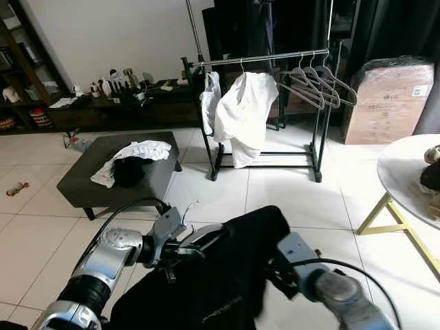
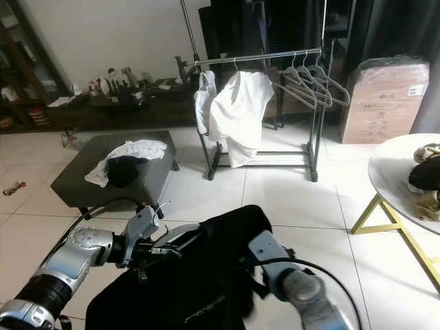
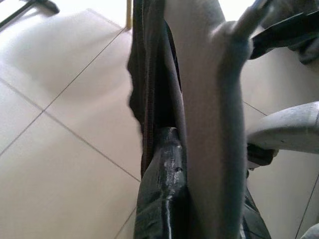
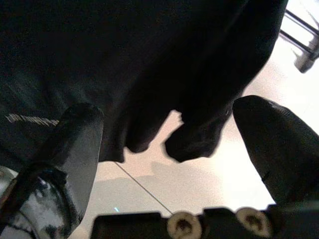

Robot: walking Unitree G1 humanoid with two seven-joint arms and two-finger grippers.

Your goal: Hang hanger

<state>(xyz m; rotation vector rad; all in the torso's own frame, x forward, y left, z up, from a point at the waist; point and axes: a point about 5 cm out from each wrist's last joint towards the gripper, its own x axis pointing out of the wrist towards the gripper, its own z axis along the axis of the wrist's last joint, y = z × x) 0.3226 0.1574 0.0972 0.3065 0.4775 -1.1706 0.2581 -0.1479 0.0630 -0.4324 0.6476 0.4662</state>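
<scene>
Garment-loading stage — hanger [image 1: 199,237] with black garment [image 1: 220,275] is up in front of the robot, well apart from the clothes rack [image 1: 265,58] across the tiled floor [image 1: 289,192].

Left gripper [image 1: 180,249] has its jaws pinched on the hanger near the neck; the left wrist view shows a grey hanger arm pressed against a black finger [image 3: 164,194] with dark cloth alongside. Right gripper [image 4: 169,149] sits at the garment's far side, jaws spread, a fold of cloth hanging between them but not clamped.

Next move, as I read it: bring the right gripper in to work the garment onto the hanger; after that, walk up to the rack, raise the hook above the rail and drop it over a free stretch — likely between the white shirt [image 1: 244,113] and the bunch of empty grey hangers [image 1: 316,82]. Needs the hook oriented square to the rail; its wire tip is just visible by the left wrist.

Materials: the black garment is soft, matte and drapes heavily; the hanger looks like smooth grey plastic with a thin metal hook; the rail is chrome on a black frame. Floor tiles are glossy. A low grey bench [image 1: 117,172] with crumpled white and black clothes sits left of the path.
</scene>
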